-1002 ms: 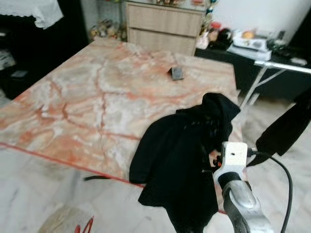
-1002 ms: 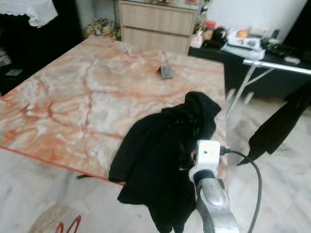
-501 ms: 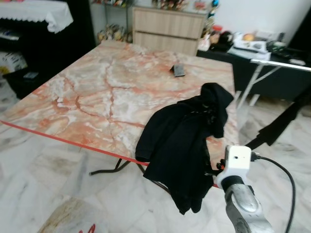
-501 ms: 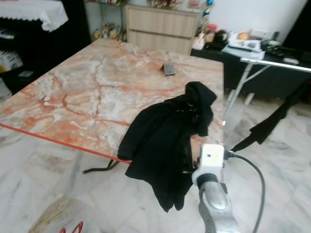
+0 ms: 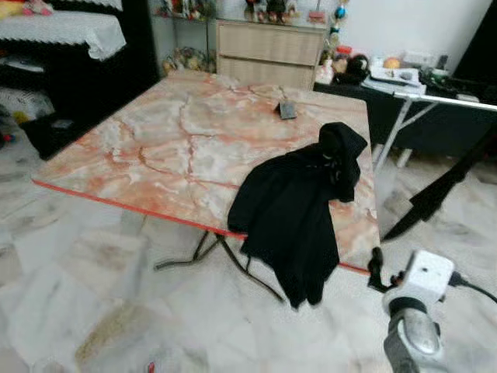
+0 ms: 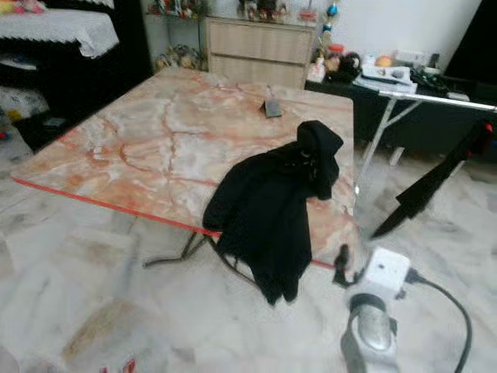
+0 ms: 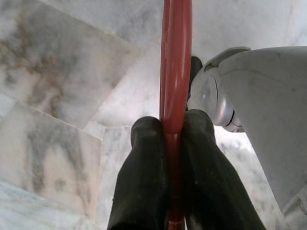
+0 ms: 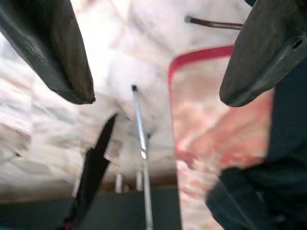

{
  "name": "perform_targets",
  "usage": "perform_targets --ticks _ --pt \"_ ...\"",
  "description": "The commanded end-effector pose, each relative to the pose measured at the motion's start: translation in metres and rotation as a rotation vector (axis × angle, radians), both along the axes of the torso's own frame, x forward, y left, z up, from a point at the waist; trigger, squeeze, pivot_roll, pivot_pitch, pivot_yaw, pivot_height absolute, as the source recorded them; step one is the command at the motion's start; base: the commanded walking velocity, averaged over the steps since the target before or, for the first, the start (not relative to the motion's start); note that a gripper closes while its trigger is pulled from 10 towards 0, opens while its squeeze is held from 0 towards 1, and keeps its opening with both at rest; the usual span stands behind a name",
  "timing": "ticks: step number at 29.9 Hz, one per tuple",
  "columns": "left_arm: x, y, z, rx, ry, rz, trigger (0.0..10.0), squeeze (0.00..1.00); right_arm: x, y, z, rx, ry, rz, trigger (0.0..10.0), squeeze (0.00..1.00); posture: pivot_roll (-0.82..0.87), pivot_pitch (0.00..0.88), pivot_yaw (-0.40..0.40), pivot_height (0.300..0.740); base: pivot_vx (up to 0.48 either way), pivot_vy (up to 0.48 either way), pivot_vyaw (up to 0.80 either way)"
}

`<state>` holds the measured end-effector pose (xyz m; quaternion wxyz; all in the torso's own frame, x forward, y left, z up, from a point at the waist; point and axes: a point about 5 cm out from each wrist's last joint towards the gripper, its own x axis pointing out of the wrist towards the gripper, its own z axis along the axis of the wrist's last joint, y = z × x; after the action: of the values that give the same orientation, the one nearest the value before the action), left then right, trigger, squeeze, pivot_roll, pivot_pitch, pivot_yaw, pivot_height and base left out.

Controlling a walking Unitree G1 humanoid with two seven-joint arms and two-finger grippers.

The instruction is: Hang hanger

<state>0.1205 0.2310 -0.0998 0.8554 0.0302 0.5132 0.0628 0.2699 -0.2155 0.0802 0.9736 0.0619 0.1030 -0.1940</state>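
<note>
The left gripper (image 7: 168, 143) is clenched on a red hanger (image 7: 175, 62): in the left wrist view its two black fingers (image 7: 144, 177) press against either side of the red bar, which runs straight out past the fingertips over the pale marble floor (image 7: 57, 86), with a silver part of the robot's body (image 7: 259, 110) close beside it. The right gripper (image 8: 156, 62) is let go and holds nothing; its two dark fingers (image 8: 48, 48) stand wide apart in the right wrist view, and between them I can see blurred floor, a red-edged corner of the table and a thin metal rod. In the head views the right arm (image 5: 415, 326) rises at the lower right of the frame, silver with a white box at the wrist and a black cable running off it. Just above and left of it a black garment (image 5: 299, 206) lies draped over the near right edge of the marble table (image 5: 171, 132), part of it hanging down past the red rim toward the floor. A small dark object (image 5: 287, 110) lies on the tabletop farther back. Behind the table, at the upper middle of the frame, stands a wooden drawer unit (image 5: 268, 53), and at the upper right a cluttered dark side table (image 5: 411, 81) with another black cloth (image 5: 446, 186) hanging at the right edge.
</note>
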Motion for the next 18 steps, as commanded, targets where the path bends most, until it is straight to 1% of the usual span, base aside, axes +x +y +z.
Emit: perform_targets --ticks 1,2,3,4,6,8,10,12,14,16,17,18 --pt "-0.001 -0.013 -0.003 -0.036 0.013 -0.023 10.0 0.0 -0.003 -0.006 -0.006 0.023 0.015 -0.049 10.0 0.0 0.07 0.068 -0.091 0.74 0.0 0.0 0.0" --pt "-0.001 -0.013 -0.003 -0.036 0.013 -0.024 10.0 0.0 -0.006 -0.008 -0.013 0.038 0.034 -0.071 10.0 0.0 0.07 0.067 -0.091 0.74 0.0 0.0 0.0" --pt "-0.001 -0.013 -0.003 -0.036 0.013 -0.024 10.0 0.0 -0.006 -0.008 -0.013 0.038 0.034 -0.071 10.0 0.0 0.07 0.067 -0.091 0.74 0.0 0.0 0.0" --pt "-0.001 -0.014 -0.003 -0.036 0.013 -0.026 10.0 0.0 -0.012 -0.01 -0.028 0.062 0.093 -0.086 10.0 0.0 0.07 0.06 -0.093 0.74 0.0 0.0 0.0" --pt "-0.001 -0.014 -0.003 -0.036 0.013 -0.026 10.0 0.0 -0.016 -0.009 -0.04 0.076 0.139 -0.086 10.0 0.0 0.07 0.057 -0.093 0.74 0.0 0.0 0.0" --pt "-0.001 -0.014 -0.004 -0.037 0.013 -0.026 10.0 0.0 -0.022 -0.003 -0.067 0.126 0.273 -0.046 10.0 0.0 0.07 0.051 -0.095 0.74 0.0 0.0 0.0" --pt "-0.002 -0.015 -0.004 -0.037 0.013 -0.027 10.0 0.0 -0.024 -0.002 -0.075 0.131 0.317 -0.029 10.0 0.0 0.07 0.048 -0.097 0.74 0.0 0.0 0.0" --pt "-0.002 -0.015 -0.004 -0.037 0.013 -0.025 10.0 0.0 -0.025 -0.001 -0.084 0.17 0.338 -0.031 10.0 0.0 0.08 0.042 -0.1 0.74 0.0 0.0 0.0" --pt "-0.002 -0.015 -0.004 -0.037 0.012 -0.022 10.0 0.0 -0.024 0.002 -0.092 0.167 0.377 0.003 10.0 0.0 0.08 0.04 -0.101 0.74 0.0 0.0 0.0" --pt "-0.002 -0.015 -0.004 -0.037 0.011 -0.019 10.0 0.0 -0.023 0.011 -0.103 0.141 0.446 0.093 10.0 0.0 0.07 0.037 -0.101 0.74 0.0 0.0 0.0" --pt "-0.002 -0.015 -0.004 -0.037 0.01 -0.019 10.0 0.0 -0.024 0.019 -0.11 0.118 0.492 0.153 10.0 0.0 0.07 0.037 -0.101 0.74 0.0 0.0 0.0" --pt "-0.002 -0.015 -0.004 -0.037 0.01 -0.019 10.0 0.0 -0.024 0.019 -0.11 0.118 0.492 0.153 10.0 0.0 0.07 0.037 -0.101 0.74 0.0 0.0 0.0"
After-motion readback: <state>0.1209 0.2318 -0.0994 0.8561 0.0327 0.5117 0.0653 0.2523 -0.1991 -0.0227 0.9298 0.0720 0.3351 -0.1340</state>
